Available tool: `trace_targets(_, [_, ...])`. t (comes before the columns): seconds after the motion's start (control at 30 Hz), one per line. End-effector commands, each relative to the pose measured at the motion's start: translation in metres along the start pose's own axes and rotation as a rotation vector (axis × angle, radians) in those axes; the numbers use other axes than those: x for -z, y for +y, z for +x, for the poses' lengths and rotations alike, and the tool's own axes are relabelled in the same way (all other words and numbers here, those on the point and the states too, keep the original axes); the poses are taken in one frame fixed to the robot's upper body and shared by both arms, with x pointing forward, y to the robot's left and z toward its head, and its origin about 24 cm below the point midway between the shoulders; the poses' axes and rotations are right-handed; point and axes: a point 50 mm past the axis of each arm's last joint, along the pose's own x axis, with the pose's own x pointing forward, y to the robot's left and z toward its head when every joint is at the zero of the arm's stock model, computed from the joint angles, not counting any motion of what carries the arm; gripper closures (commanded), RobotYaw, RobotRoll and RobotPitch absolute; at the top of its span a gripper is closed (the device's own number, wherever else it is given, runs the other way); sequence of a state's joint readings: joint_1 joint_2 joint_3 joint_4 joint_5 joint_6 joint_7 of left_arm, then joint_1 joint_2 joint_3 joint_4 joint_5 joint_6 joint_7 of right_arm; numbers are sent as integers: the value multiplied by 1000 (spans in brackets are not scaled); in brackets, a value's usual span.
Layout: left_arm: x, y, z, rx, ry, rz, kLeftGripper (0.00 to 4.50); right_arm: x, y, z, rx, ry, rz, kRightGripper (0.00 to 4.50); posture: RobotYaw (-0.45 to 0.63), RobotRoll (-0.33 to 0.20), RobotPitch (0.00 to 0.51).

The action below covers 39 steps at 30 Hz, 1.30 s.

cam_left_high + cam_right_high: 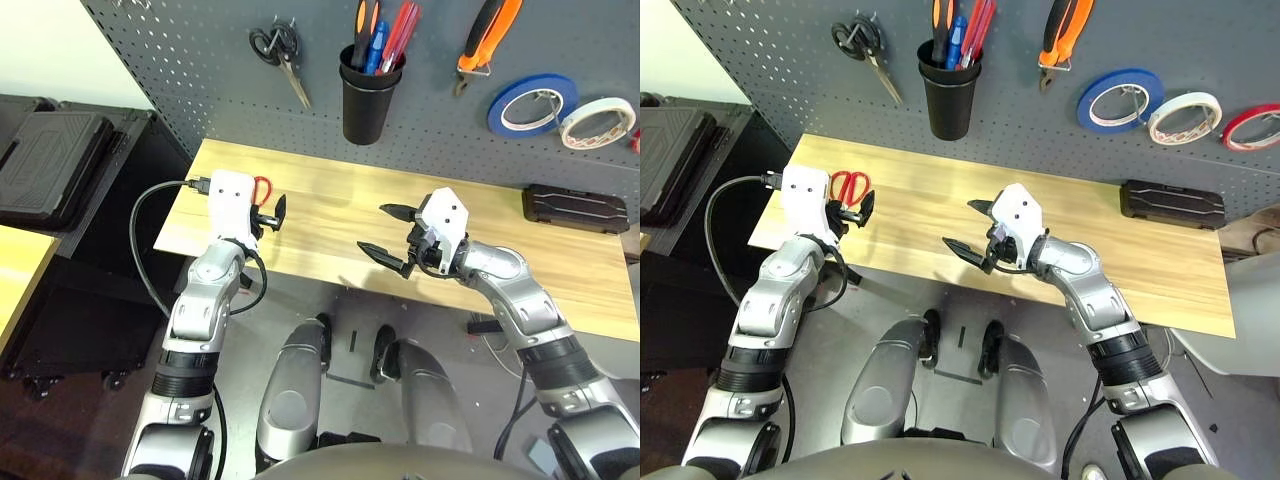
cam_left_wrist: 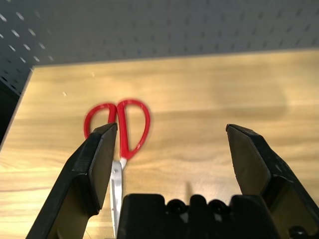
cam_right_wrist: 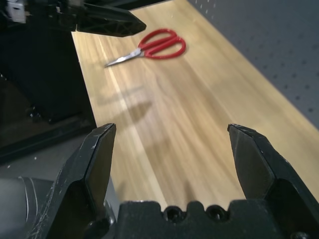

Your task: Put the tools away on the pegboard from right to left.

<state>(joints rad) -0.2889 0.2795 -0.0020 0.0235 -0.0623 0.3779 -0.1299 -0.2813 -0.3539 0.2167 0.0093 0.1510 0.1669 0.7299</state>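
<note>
Both claws hang spread wide and empty over the near edge of the wooden counter (image 1: 330, 230). Left claw (image 1: 270, 215): at the counter's left end, fingers parted, gripping nothing. Right claw (image 1: 385, 232): near the middle of the front edge, fingers likewise parted and empty. Between the two claws the wood is bare, and bare wood runs back to the pegboard (image 1: 200, 60).

Red-handled scissors (image 1: 850, 185) lie flat on the counter at its left end, just ahead of the left claw, handles toward the pegboard and blades toward the front edge; in the left wrist view one finger (image 2: 94, 164) partly overlaps the scissors, contact not discernible. A black case (image 1: 575, 208) lies at the counter's right rear, near the wall.

On the pegboard, left to right: black-handled scissors (image 1: 280, 55); a black cup (image 1: 368, 98) holding upright tools with orange, blue and red handles; orange-and-black pliers (image 1: 487, 40); a blue tape roll (image 1: 530, 103); a white tape roll (image 1: 597, 122); a red tape roll (image 1: 1255, 125) at the far right.
</note>
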Motion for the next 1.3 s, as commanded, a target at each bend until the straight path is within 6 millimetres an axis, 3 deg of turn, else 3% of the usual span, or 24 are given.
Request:
trace_targets(0.03, [12, 2, 6, 7, 40, 20, 27, 13, 11, 2, -11, 60, 24, 0, 237, 0, 405])
trace_targets(0.37, [22, 14, 30, -29, 82, 46, 27, 18, 23, 13, 6, 101, 37, 0, 198, 0, 429])
trace_targets(0.8, [26, 41, 56, -203, 162, 17, 27, 15, 33, 9, 30, 104, 47, 0, 151, 0, 431])
trace_targets(1.07, [23, 58, 64, -328, 181, -18, 27, 12, 34, 5, 47, 101, 43, 0, 125, 0, 433])
trace_targets(1.3, [37, 59, 62, -349, 263, -59, 27, 8, 34, 5, 68, 95, 43, 0, 111, 0, 432])
